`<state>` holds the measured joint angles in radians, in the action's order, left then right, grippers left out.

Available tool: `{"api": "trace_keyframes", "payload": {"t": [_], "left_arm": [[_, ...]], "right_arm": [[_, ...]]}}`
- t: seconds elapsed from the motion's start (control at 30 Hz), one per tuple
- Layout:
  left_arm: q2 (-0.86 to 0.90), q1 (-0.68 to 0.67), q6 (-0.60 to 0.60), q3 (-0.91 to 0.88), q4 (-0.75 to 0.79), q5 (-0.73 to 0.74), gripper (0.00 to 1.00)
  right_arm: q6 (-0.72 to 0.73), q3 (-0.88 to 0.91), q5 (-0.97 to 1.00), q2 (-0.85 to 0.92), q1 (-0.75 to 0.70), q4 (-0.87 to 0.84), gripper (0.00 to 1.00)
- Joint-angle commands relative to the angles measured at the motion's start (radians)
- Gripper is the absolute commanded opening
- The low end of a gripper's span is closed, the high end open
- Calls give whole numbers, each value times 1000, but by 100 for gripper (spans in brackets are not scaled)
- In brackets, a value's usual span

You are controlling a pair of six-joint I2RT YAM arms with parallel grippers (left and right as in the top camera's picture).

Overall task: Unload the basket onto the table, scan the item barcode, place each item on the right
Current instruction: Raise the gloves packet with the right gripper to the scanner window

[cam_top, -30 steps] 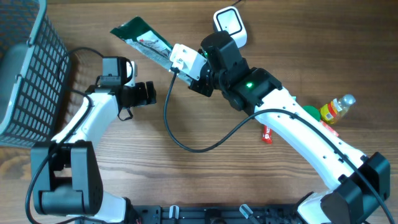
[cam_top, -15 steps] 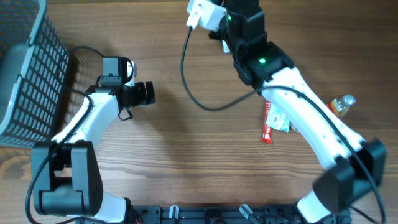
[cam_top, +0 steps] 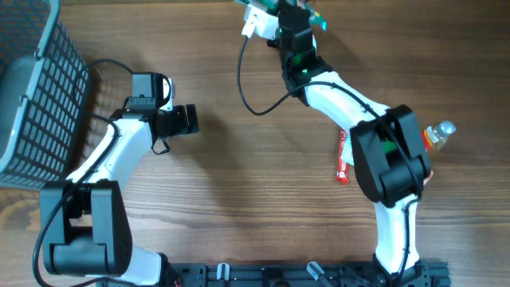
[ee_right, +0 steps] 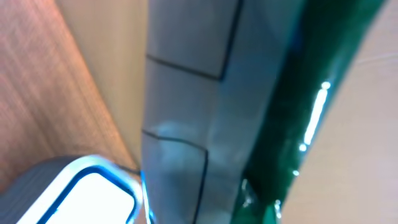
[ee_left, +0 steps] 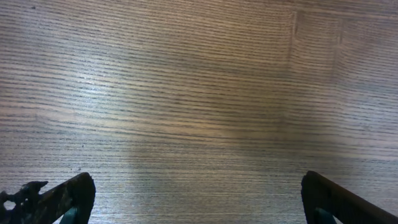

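Observation:
My right gripper reaches to the table's far edge, shut on a green and silver packet. The packet fills the right wrist view, blurred and very close, so no barcode can be read. Overhead only a green sliver of the packet shows beside the wrist. The white scanner with its blue rim sits just below and left of the packet in the right wrist view; overhead the arm hides it. My left gripper hangs open over bare wood, its fingertips far apart with nothing between them.
A grey mesh basket stands at the far left. A red packet and a small bottle lie at the right on either side of the right arm's elbow. A black cable loops down from the right wrist.
The right arm has swung from mid-table out to the far edge, carrying the packet over the scanner and uncovering more of the red packet. The left arm has not moved.

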<state>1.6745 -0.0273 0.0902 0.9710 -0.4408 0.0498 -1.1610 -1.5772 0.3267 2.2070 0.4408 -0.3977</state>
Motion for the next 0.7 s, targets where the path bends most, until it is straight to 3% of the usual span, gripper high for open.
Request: {"api": "trace_keyframes", "payload": {"t": [0.0, 0.47, 0.67], "left_arm": [[13, -3, -15, -4, 3, 13, 100], [13, -3, -15, -4, 4, 13, 100], [13, -3, -15, -4, 4, 13, 100]], "right_arm": [[7, -12, 17, 63, -19, -39, 4], [207, -12, 89, 75, 26, -4, 4], [231, -12, 98, 47, 44, 127, 4]]}}
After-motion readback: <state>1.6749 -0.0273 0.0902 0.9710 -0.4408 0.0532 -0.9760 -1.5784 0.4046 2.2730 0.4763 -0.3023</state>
